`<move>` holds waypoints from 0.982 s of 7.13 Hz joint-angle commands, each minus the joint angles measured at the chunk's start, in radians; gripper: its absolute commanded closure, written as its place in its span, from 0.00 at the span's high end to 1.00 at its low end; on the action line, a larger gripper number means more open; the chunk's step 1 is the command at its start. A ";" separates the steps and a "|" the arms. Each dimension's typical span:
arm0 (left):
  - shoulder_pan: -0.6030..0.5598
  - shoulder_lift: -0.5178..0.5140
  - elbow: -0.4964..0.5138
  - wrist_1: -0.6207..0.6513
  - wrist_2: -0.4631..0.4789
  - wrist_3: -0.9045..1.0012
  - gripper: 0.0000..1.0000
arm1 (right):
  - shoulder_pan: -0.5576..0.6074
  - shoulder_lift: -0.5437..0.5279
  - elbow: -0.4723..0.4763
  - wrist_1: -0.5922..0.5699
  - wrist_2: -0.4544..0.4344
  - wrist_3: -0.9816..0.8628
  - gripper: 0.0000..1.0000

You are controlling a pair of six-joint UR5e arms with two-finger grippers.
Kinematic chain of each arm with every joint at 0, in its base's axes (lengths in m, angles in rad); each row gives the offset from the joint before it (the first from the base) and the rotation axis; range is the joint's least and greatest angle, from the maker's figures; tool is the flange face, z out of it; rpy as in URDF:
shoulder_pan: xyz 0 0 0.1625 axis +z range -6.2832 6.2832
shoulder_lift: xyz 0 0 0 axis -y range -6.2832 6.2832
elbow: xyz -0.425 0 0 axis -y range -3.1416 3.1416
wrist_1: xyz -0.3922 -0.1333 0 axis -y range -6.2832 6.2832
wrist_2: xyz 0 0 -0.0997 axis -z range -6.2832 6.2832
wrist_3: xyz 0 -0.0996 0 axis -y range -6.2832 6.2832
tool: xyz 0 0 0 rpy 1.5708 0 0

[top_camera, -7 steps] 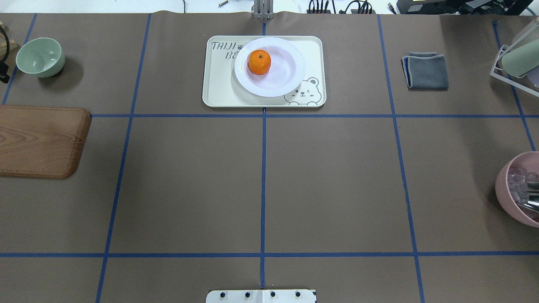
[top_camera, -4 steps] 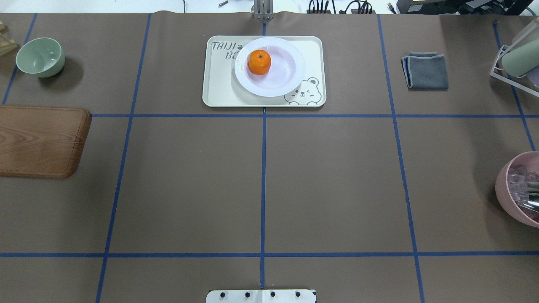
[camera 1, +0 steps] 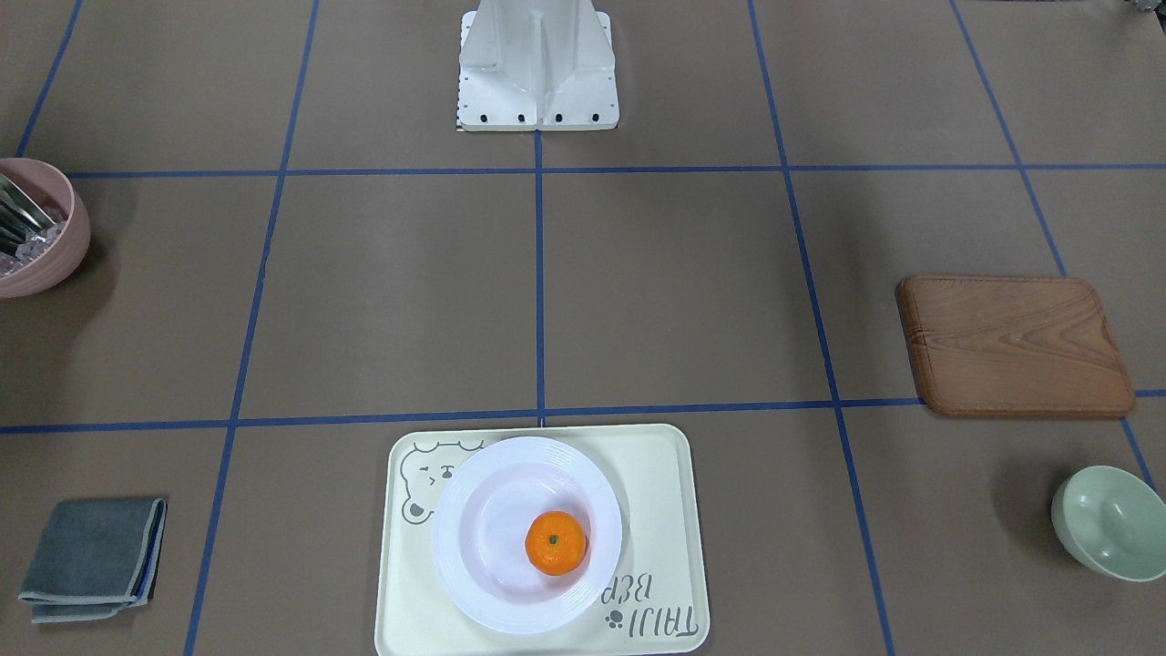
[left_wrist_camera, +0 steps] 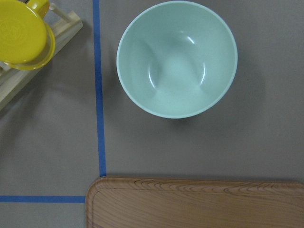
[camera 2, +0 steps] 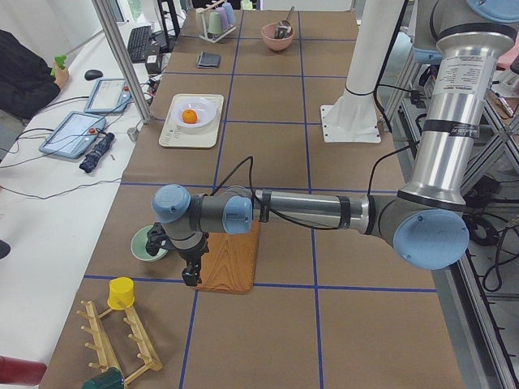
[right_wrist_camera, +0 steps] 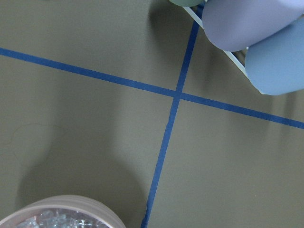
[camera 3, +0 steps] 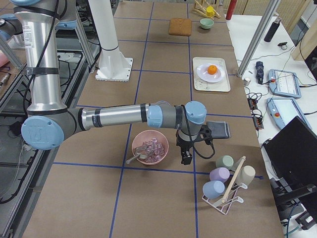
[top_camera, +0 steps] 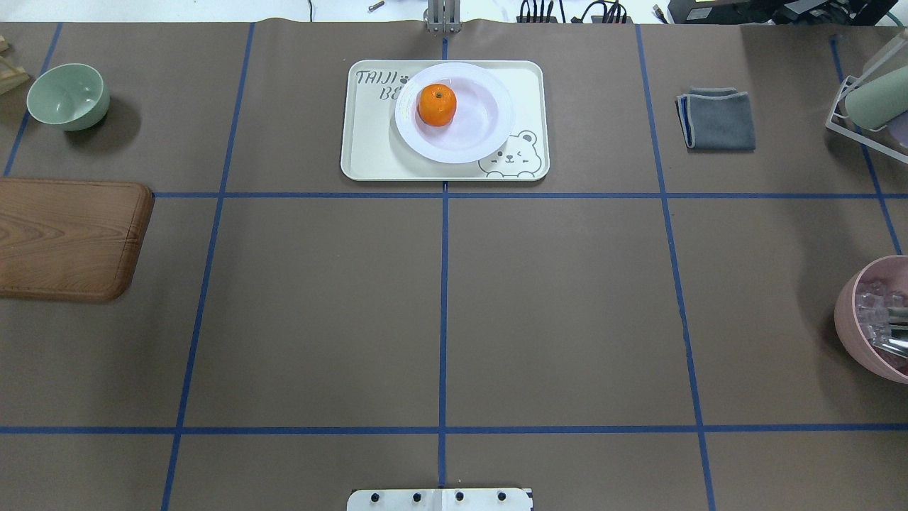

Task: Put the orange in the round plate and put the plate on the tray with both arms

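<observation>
The orange (top_camera: 436, 105) sits inside the round plate (top_camera: 482, 122), off-centre toward the lettered end of the tray (top_camera: 365, 142). The plate rests flat on the tray at the far middle of the tabletop (top_camera: 440, 305), so by the look of it both placements are done. Neither arm is near it. The left gripper (camera 2: 190, 275) hangs at the tabletop's left end, just beside the pale green bowl (left_wrist_camera: 176, 57) and the wooden board (camera 2: 231, 259). The right gripper (camera 3: 186, 158) hangs at the opposite end, beside the pink bowl (camera 3: 150, 147). Each shows only in a side view, so I cannot tell whether their fingers are apart or together. If the plate needed shifting, it looks stiff, glossy and breakable, and likely slick under hard pads. The wide ribbed rim is the sensible place to take hold, one gripper on each opposite side, lifting evenly. The orange is light and round and would probably roll toward any low side, so the plate would have to stay level.
</observation>
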 commanded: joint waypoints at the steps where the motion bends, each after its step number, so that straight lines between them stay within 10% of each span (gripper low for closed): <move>1: -0.003 0.001 -0.022 0.015 -0.009 -0.001 0.98 | 0.008 0.007 -0.035 0.000 0.008 0.006 1.00; 7: -0.003 -0.005 -0.020 0.027 -0.003 -0.004 0.98 | 0.012 0.013 -0.047 0.000 0.008 0.020 1.00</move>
